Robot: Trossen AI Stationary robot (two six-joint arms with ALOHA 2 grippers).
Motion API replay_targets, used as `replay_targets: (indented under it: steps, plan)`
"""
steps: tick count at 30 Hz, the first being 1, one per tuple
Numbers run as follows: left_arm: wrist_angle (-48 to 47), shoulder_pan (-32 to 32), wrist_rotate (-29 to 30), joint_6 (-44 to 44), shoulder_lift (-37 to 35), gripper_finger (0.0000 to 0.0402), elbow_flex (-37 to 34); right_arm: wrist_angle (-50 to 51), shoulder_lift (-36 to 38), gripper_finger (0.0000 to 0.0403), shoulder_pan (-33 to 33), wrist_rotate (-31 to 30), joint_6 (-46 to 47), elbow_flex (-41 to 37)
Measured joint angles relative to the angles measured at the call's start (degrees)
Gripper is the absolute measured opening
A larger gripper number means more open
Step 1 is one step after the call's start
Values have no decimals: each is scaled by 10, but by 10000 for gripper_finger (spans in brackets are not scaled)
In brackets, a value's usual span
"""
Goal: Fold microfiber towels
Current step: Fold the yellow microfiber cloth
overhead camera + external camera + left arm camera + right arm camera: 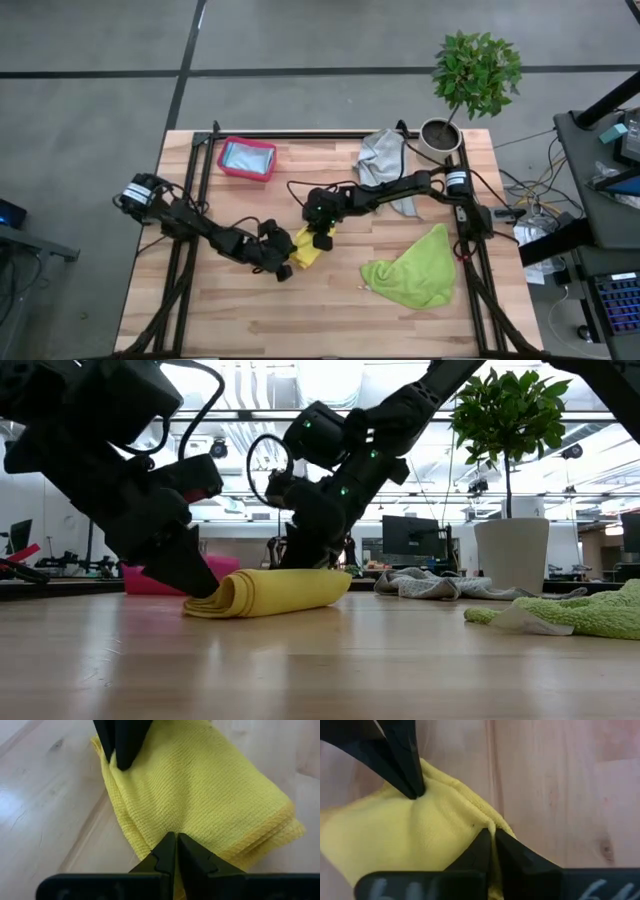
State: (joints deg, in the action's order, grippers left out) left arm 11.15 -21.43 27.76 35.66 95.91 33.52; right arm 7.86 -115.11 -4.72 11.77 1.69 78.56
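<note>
Robotics lab (monitors (pixel 410 536), cabled benches (pixel 600 160)).

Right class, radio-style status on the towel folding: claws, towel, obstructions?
Left claw shut, right claw shut, both pressed on folded yellow towel. Lime green towel and grey towel lie unfolded. Nothing blocking.

The high camera looks straight down on the whole pale wooden slatted counter (pixel 250 320), the low one sits at counter height looking level across into the room, and both wrist cameras hang close over the same folded yellow microfiber towel (pixel 200 785) from opposite ends.
</note>
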Motion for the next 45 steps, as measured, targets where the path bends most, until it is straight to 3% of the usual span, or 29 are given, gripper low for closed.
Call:
replay_targets:
  steps: [9, 13, 18, 22, 26, 29, 35, 45]
  plan:
    - [-12, 1, -9, -17, -22, 8, -1, 13, 45, 96, -10, -1, 11, 0]
    - [-17, 1, -13, -20, -33, 8, 1, 7, 68, 110, -8, 0, 14, -4]
    - [-17, 1, -13, -34, -56, 8, -2, -9, 86, 90, 4, -1, 14, -27]
    - [-16, 1, -13, -61, -77, 8, 2, -87, 85, 50, 22, -3, 27, -60]
    - [-13, 0, -11, -64, -90, 8, 1, -170, 77, 14, 39, -82, 26, -105]
    - [-13, 0, -11, -60, -86, 8, -1, -233, 69, 9, 41, -131, 24, -144]
    - [-12, 0, -12, -51, -50, 8, 2, -370, 28, 9, 33, -134, 64, -206]
    - [-17, 0, -11, -37, -48, 8, 0, -383, 7, 9, 29, -134, 83, -204]
